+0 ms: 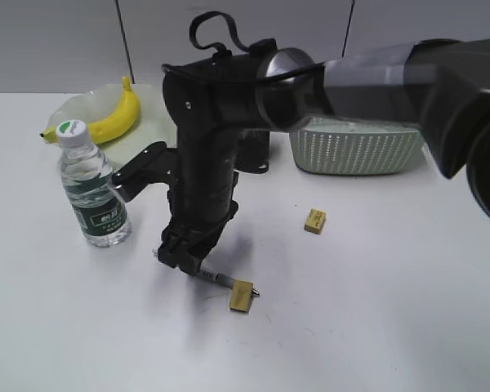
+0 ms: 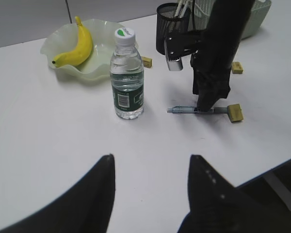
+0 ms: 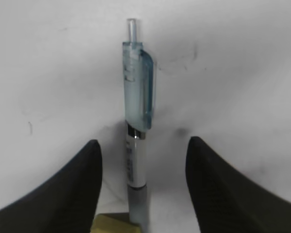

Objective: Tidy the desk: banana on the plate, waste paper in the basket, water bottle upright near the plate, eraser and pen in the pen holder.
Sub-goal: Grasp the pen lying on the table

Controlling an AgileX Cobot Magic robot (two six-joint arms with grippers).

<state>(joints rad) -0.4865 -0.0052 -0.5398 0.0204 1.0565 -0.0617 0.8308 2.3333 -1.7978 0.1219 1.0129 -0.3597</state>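
Right gripper [image 3: 141, 189] is down over the pen [image 3: 137, 136] on the white tabletop [image 1: 376, 327], fingers [image 3: 63, 194] apart w/ the pen lying between them, not clamped; wrist view shows a gap on both sides of the barrel. Pen has a pale blue translucent clip end pointing away from the wrist cam, its other end touching a tan eraser [image 1: 242, 295] (a 2nd tan eraser [image 1: 314, 220] sits well apart to the right, and left wrist view shows a 3rd [image 2: 146, 61] near the bottle's far side). In the exterior view the black right arm reaches across the middle, gripper tip at the pen, approx upright over it. Left gripper [image 2: 150, 194] hangs above bare tabletop, fingers [image 2: 94, 194] open, nothing between them. Bottle [image 1: 92, 186] stands upright, white cap on, just in front of the plate [image 1: 77, 106]. Banana [image 1: 118, 116] lies in the plate, already placed. Pen holder [image 2: 170, 26] stands behind the right arm, w/ a few light sticks in it, beside the green basket [image 1: 355, 149] at the back. Can't tell if any paper is in the basket; inside not visible.
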